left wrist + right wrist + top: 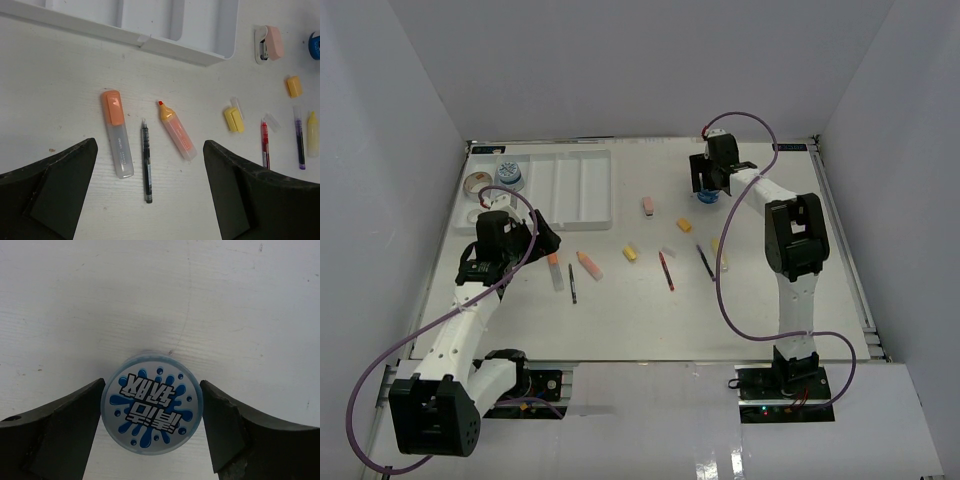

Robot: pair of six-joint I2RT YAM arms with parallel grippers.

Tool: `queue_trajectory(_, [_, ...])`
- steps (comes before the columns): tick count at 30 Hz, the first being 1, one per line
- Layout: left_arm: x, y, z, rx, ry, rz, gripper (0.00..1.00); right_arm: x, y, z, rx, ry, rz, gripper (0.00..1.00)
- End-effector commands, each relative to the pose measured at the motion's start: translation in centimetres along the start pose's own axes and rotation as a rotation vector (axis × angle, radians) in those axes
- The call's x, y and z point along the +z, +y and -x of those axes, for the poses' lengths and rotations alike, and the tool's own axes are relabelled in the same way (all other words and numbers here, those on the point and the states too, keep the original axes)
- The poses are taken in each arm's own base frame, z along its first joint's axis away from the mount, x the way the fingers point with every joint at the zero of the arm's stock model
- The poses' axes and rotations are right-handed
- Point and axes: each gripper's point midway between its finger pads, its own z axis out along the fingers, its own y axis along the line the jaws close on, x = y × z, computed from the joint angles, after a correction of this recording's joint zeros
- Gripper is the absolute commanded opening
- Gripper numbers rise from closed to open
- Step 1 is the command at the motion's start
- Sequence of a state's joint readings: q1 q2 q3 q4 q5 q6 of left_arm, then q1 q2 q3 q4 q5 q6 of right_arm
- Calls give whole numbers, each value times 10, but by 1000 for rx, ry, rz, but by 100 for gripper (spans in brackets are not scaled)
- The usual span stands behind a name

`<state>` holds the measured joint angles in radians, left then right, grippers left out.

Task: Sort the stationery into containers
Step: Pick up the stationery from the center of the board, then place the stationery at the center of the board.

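The right gripper (152,386) is far out on the table (650,320), low over a blue and white tub (152,412). Its two fingers (65,430) sit one on each side of the tub. They seem to pinch it, though it is hard to be sure they touch. The tub stands flat on the table, well apart from the tray (585,190).

The left gripper (150,150) hangs above the table near the tray's front edge. Its fingers (50,195) are spread wide with nothing held between them. Under it lie a capped marker (117,135), a black pen (146,165) and an open marker (176,131). They lie side by side, not touching. Off to the right are a yellow marker cap, a red pen (264,145), a purple pen (299,140) and a small pink thing (274,42).

At the tray's left end sits a second tub (508,177), with a tape roll (477,183) just beside it.
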<state>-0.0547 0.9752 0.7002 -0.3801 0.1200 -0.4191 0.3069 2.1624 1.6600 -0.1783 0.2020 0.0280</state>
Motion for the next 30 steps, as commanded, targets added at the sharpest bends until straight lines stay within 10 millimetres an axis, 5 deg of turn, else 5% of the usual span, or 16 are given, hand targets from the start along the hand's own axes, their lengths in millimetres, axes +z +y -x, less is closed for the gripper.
queue_trajectory(1, [-3,-8,14,13,-39,-25,98,3,0,19,-12,-58,16,79])
queue_trajectory(7, [-3,-8,12,11,-35,-26,98,-20,1,36,-48,-126,38,46])
queue_trajectory(9, [-3,-8,13,12,-37,-26,98,-31,7,42,-74,-147,67,43])
queue_trajectory(13, [-2,-9,14,15,-36,-29,98,-82,50,64,-184,-246,201,37])
queue_trajectory(15, [-2,-9,14,17,-36,-31,98,-98,71,55,-236,-254,259,37])
queue_trajectory(16, [-3,-9,13,17,-35,-30,98,-121,96,59,-270,-289,329,38])
queue_trajectory(24, [-5,-12,14,18,-39,-47,98,-188,217,-18,-484,-227,552,41])
queue_trajectory(30, [-6,-13,16,21,-46,-50,98,-210,267,-74,-535,-197,664,41])
